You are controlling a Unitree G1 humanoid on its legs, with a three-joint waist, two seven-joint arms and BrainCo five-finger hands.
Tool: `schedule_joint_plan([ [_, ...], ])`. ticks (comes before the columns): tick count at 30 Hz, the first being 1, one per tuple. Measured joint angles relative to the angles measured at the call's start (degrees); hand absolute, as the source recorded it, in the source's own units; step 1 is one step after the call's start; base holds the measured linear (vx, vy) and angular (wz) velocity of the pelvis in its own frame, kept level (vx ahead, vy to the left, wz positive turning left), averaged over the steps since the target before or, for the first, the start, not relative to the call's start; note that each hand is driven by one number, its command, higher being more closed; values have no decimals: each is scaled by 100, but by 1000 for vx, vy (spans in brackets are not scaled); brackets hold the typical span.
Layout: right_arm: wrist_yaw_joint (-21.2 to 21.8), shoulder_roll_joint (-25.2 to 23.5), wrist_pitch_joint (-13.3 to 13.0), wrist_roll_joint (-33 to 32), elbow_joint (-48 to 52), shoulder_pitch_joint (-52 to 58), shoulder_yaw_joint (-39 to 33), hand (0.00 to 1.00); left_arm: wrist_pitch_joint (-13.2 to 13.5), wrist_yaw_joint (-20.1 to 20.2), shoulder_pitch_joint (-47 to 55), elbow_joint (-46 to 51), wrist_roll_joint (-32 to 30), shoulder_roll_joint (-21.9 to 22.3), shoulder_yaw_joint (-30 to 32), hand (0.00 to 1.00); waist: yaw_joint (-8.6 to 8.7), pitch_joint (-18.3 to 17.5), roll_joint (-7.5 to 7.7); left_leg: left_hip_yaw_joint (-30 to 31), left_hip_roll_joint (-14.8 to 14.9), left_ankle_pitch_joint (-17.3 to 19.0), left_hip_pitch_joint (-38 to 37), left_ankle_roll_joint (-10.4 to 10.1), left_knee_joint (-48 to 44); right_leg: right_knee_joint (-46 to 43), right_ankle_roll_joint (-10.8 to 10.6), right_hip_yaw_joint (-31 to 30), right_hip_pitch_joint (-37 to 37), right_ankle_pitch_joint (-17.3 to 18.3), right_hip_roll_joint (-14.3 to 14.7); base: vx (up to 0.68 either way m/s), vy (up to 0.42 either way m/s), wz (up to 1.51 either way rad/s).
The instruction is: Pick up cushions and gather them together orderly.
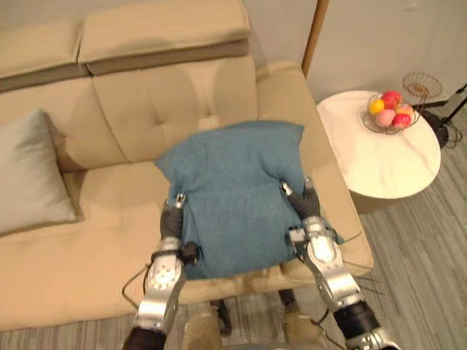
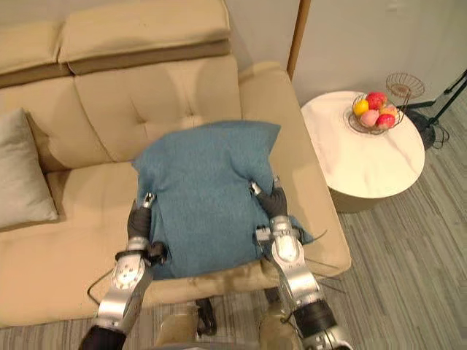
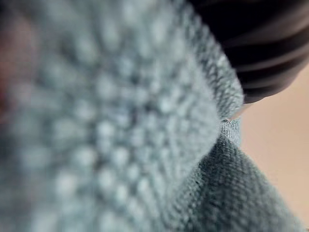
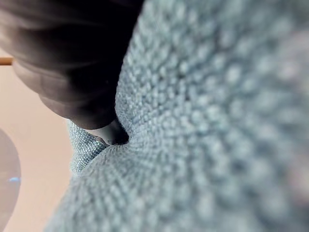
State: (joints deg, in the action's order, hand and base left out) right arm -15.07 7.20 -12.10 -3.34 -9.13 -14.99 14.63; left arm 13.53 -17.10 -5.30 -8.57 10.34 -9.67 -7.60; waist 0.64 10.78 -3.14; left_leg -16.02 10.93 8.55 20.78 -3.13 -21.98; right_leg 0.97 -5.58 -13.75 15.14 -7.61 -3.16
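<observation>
We could make out how each hand was set on the blue cushion [image 1: 233, 197]. The left hand [image 1: 173, 221] was sunk into its left edge and the right hand [image 1: 308, 205] into its right edge, and a silver fingertip of each showed on top of the cloth. From the wrists we saw little more: coarse blue-green weave pressed right up against each hand's dark ribbed cover, with a strip of tan behind it. So we could tell that the hands gripped the cushion and not only pressed it between them. We could not tell whether it lay flat on the seat or was raised a little off it.

The cushion sat between the two hands, at the right end of the sofa [image 1: 109, 211], with its near edge at the front of the seat. It was roughly square and plump, of a dull teal woven cloth. It was creased where the hands dug in, and one near corner poked out past the right wrist.

The sofa was tan, with a tufted back. A pale grey cushion [image 1: 29, 175] leaned at its left end, well apart from the blue one and cut off by the edge of the head view. Beside the sofa's right arm stood a round white table [image 1: 387, 164] bearing a wire basket [image 1: 372, 122] of fruit.
</observation>
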Motion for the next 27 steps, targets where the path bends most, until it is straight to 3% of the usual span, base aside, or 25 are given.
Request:
schedule_joint_plan([
  [3, -331, -7, 17, 179, -642, -1144, -42, 100, -8, -323, -1117, -530, -7, -195, 180, 100, -65, 360, -5, 145, -3, -147, 464, 46, -77, -3, 19, 227, 336, -135, -10, -194, -47, 24],
  [4, -532, -11, 116, 269, -932, -1888, -243, 100, -52, -550, -2038, -977, -7, -361, 201, 100, -199, 584, 3, 225, -5, -268, 724, 47, -73, -45, 11, 333, 564, -201, -8, -248, -60, 29],
  [6, -766, -48, 203, 419, -1178, -2691, -500, 100, -92, -778, -2996, -1330, -7, -583, 205, 100, -282, 770, 21, 330, -46, -481, 985, 39, 17, -73, 43, 474, 826, -291, -8, -262, -83, 40],
  [7, -913, -106, 238, 548, -1373, -3390, -813, 100, -96, -948, -3831, -1595, -14, -779, 207, 100, -319, 1037, 30, 426, -122, -717, 1061, 31, 233, -72, 54, 585, 932, -358, -13, -193, -89, 44],
  [11, -1342, -241, 240, 664, -2053, -5056, -1386, 100, -100, -1226, -5754, -2354, -181, -1268, 282, 100, -328, 1212, 51, 589, -306, -1304, 1398, 34, 865, -55, 112, 796, 1435, -497, -69, -142, -58, 35],
  [12, -1454, -255, 222, 688, -2300, -5462, -1547, 0, -100, -1265, -6239, -2593, -250, -1330, 328, 0, -319, 1228, 44, 651, -341, -1471, 1490, 31, 1002, -36, 125, 839, 1553, -545, -96, -81, -9, 25],
  [13, -1599, -263, 216, 683, -2704, -5990, -1765, 0, -109, -1308, -6950, -3045, -284, -1348, 359, 0, -308, 1250, 48, 752, -371, -1626, 1594, 17, 1183, 64, 146, 921, 1641, -629, -106, -70, -9, 29],
  [18, -1838, -47, 134, 208, -3863, -7054, -2052, 0, -184, -1299, -8375, -4125, -249, -1405, 380, 0, -275, 1263, 49, 901, -433, -2201, 1670, -41, 2086, 361, 205, 1144, 1890, -797, -98, -36, -25, 20],
  [23, -1384, 436, 154, -744, -4477, -7455, -2033, 0, -264, -1021, -8814, -4553, 59, -1381, 552, 0, -270, 1514, 36, 1092, -397, -2620, 1804, -83, 2730, 464, 225, 1388, 2153, -849, -21, 1, -5, 13],
  [27, -1123, 530, 240, -1093, -4617, -7418, -1848, 0, -429, -775, -8772, -4825, 260, -1277, 838, 0, -276, 1636, 33, 1107, -376, -2629, 2006, -83, 2729, 463, 225, 1491, 2316, -848, -29, 19, 65, 8],
])
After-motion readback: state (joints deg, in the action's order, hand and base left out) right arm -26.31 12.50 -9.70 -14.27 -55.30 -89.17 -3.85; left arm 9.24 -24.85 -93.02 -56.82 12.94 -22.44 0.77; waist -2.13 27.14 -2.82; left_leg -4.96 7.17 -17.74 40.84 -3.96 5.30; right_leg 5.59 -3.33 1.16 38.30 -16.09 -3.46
